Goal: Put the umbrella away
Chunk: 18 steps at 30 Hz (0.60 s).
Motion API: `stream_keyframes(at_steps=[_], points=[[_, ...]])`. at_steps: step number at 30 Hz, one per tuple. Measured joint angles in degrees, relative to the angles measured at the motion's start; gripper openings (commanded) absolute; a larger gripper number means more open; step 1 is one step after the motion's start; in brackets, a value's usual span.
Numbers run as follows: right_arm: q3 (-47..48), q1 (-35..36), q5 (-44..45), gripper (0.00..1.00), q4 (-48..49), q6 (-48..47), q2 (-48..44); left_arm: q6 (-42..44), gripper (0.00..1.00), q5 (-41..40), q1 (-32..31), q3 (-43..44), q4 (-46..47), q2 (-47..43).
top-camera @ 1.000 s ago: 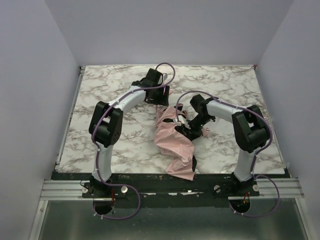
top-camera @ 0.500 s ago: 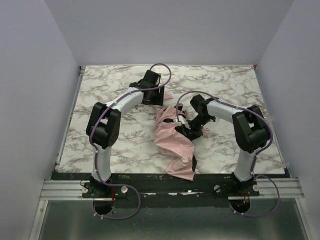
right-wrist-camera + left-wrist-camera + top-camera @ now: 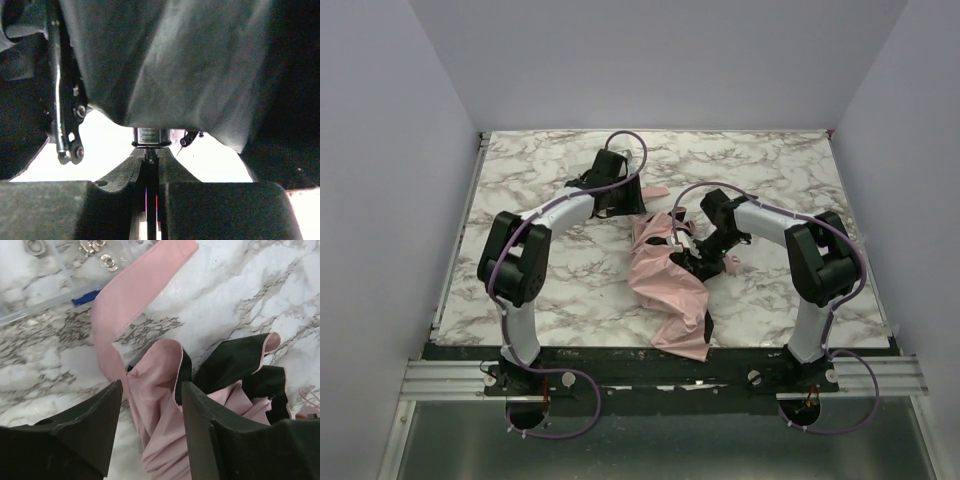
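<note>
Umbrella: the pale pink umbrella (image 3: pixel 672 290) lies collapsed and crumpled mid-table (image 3: pixel 560 290), between my 2 arms, with fabric trailing toward the near edge.
Right gripper: the right gripper (image 3: pixel 150 162) is clenched on a thin dark part under the canopy folds. I take it for the shaft, but the wrist view is too dark to be sure.
Left gripper: the left gripper (image 3: pixel 151 390) is released, jaws spread, hovering over the far end of the fabric. A pink fold sits in the gap, and I see no contact with either finger.
Strap: the strap (image 3: pixel 137 287) runs loose from the folds toward the clear box (image 3: pixel 45 277) of small parts. I cannot tell whether it lies on the box.
Step in hand: I judge it to be gathering the canopy for wrapping.
Doing it well: I would hold the right grip firm as the anchor, lower the left gripper squarely over the fold, and close on cloth only.
Risk: a pull on the strap may drag the box.
</note>
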Motion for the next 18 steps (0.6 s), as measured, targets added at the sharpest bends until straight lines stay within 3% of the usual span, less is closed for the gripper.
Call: stream_keyframes(at_steps=[5, 18], points=[[-0.04, 0.00, -0.02, 0.01, 0.15, 0.33, -0.04, -3.08, 0.54, 6.47, 1.27, 1.07, 2.51, 5.18], [-0.02, 0.00, 0.00, 0.01, 0.20, 0.66, -0.02, -5.49, 0.55, 5.68, 1.90, -2.73, 4.17, 3.50]])
